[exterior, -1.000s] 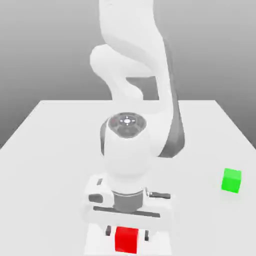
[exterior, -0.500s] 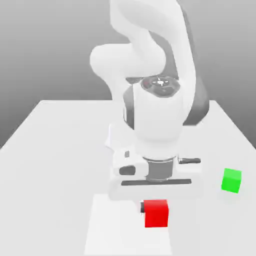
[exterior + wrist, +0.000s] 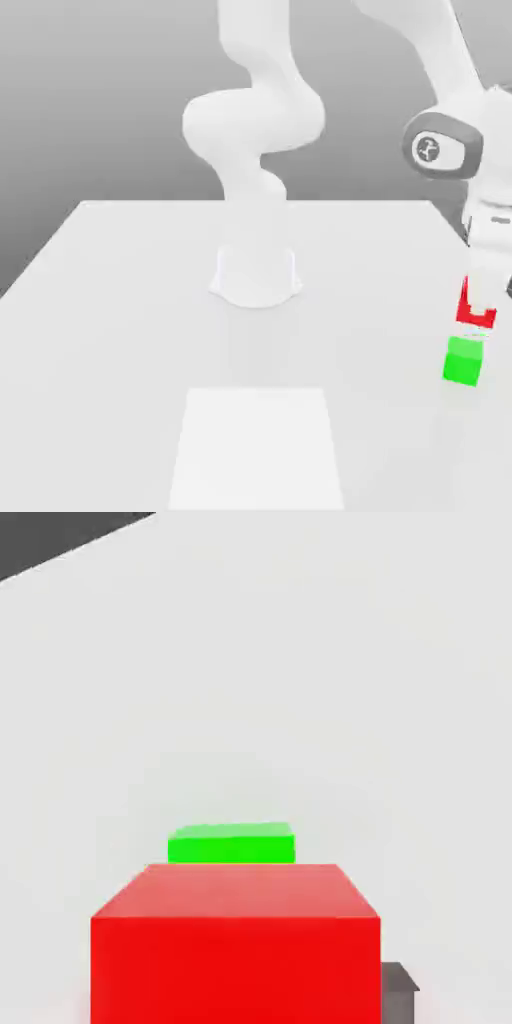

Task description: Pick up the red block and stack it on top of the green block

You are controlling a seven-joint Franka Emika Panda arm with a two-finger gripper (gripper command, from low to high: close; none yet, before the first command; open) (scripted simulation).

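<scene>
Hand: the hand hangs at the exterior view's right edge, pointing down, fingers drawn in narrow and clamped on the red block.
Red block: the red block sits between the fingers, held in the air off the surface; in the exterior view part of its face is covered by a pale finger, so it shows as a red U. In the hand view the same red block looms close, with a grey fingertip just beside one lower corner.
Green block: the green block rests on the surface directly under the held cube, near it; whether the two touch cannot be told. In the hand view the green block peeks out just past the red cube's far edge.
Arm: the white arm arches from its base at mid-surface over to the right side.
Surface: the surface is plain white, with a brighter white square patch lying in front of the base.
</scene>
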